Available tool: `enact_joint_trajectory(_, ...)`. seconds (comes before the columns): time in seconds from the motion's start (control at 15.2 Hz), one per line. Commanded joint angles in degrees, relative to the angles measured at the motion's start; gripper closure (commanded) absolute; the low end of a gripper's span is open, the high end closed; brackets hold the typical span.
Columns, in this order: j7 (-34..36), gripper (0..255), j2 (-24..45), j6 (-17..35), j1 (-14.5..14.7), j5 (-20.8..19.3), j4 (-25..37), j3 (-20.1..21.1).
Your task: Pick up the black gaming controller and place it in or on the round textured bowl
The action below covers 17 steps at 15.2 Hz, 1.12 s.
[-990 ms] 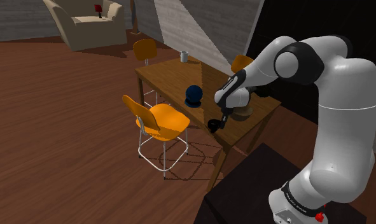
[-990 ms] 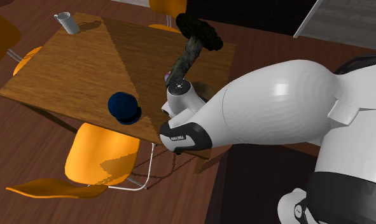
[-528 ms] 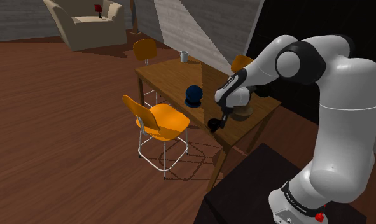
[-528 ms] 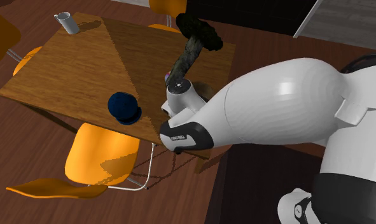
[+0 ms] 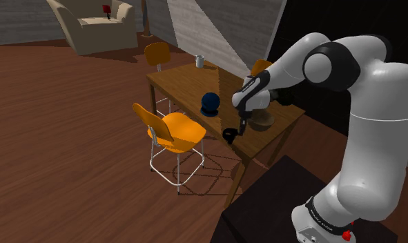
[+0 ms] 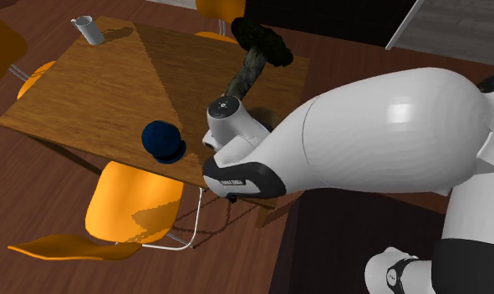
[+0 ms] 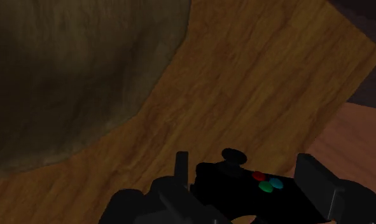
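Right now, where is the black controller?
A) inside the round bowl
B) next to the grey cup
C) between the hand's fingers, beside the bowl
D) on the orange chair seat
C: in the wrist view the black controller is clasped between the fingers of the hand over the wooden table, and the bowl lies beside it, not under it.

Home living-dining room, cream armchair (image 5: 99,24), wooden dining table (image 5: 178,86); orange chairs (image 5: 178,131), dark plank floor (image 5: 57,138)
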Motion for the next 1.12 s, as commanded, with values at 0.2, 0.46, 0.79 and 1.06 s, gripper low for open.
enact_joint_trajectory(0.2, -9.0, 0, 2.5, -2.8, 1.3, -7.6, 5.0, 0.9)
enact_joint_trajectory(0.46, -9.5, 0, 4.9, -0.5, 0.7, -6.9, 5.0, 1.5)
enact_joint_trajectory(0.79, -9.7, 0, 5.9, 0.5, 0.5, -6.6, 5.0, 1.7)
enact_joint_trajectory(1.06, -9.7, 0, 5.9, 0.5, 0.5, -6.6, 5.0, 1.7)
